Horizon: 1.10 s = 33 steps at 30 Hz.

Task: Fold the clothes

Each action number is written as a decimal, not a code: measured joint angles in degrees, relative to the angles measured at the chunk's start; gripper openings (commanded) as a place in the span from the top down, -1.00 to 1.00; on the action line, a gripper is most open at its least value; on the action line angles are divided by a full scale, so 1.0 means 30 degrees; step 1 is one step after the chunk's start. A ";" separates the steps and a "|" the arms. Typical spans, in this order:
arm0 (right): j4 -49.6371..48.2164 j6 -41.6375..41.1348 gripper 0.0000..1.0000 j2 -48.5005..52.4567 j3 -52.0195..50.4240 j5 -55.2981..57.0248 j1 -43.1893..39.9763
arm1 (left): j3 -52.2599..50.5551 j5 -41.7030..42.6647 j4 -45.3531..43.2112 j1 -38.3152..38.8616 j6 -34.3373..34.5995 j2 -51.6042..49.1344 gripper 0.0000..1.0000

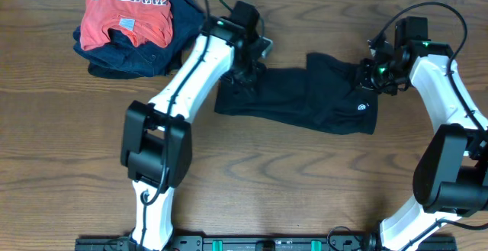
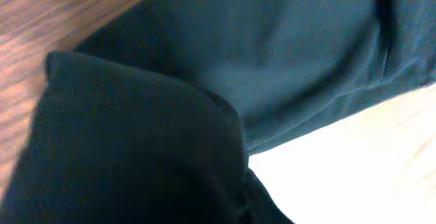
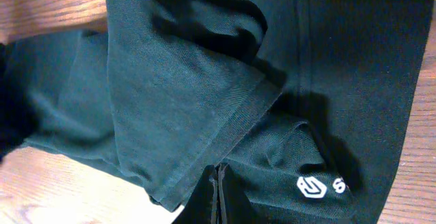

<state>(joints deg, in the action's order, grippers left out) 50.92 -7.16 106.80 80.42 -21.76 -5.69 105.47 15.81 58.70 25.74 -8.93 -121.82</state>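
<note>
Across the middle of the wooden desk [image 1: 305, 190] lies the black shirt [image 1: 305, 94], stretched into a long band from left to right, with its right end a little lower than its left. We see its small white logo [image 3: 310, 186] near that right end, facing up. The cloth is creased and doubled over itself in places, and one folded flap with a stitched hem crosses the right wrist view.

Our left gripper [image 1: 250, 69] is raised over the shirt's upper left corner. Its wrist camera shows only dark fabric bunched close to the lens, with smoother cloth behind it and bare wood at the edges. No fingers show there, so we cannot tell whether this gripper is wide, narrow or holding the cloth.

Our right gripper [image 1: 375, 72] is at the upper right corner of the shirt, just above the logo. From its wrist camera, its two dark fingers are drawn together with only a thin line between them, closed above the shirt's fabric.

At the desk's far left corner, well apart from the black shirt, a red shirt [image 1: 126, 11] with white lettering lies on top of a dark navy garment [image 1: 141, 53].
</note>
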 measured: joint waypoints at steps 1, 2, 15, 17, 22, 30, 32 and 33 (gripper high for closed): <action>0.0000 0.0000 0.92 0.0000 0.0000 -0.0036 -0.0015 | 0.0000 0.0015 -0.0044 0.0153 0.0015 -0.0109 -0.47; 0.0000 -0.0007 0.92 0.0000 0.0000 -0.0051 -0.0015 | 0.0000 0.0015 -0.0073 0.0284 -0.0029 -0.0168 -0.51; 0.0036 0.0007 0.86 0.0000 0.0000 -0.0131 -0.0073 | -0.0007 0.0022 -0.0386 0.0765 0.0044 -0.0204 -0.52; 0.0160 0.0007 0.76 0.0000 0.0000 -0.0087 -0.0219 | -0.0007 0.0036 -0.0393 0.0765 0.0051 -0.0204 -0.52; 0.0699 0.0109 0.31 0.0000 0.0000 0.1333 -0.0780 | 0.0000 0.0044 -0.0532 0.0896 0.0044 -0.0197 -0.52; 0.0168 0.0058 -0.10 -0.0007 -0.0357 0.3359 -0.1049 | -0.0007 0.0109 -0.1246 0.1486 0.0044 -0.0197 -0.52; -0.0393 0.0029 -0.24 -0.0007 -0.0911 0.3621 -0.1049 | -0.0007 0.0109 -0.1253 0.1596 0.0044 -0.0204 -0.52; -0.0678 0.0051 -0.30 -0.0007 -0.1260 0.3716 -0.1056 | -0.0007 0.0109 -0.1260 0.1617 0.0044 -0.0204 -0.52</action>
<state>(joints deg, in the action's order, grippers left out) 48.88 -7.01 106.78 76.64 -10.61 -8.86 105.45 16.14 54.92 30.59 -8.80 -122.43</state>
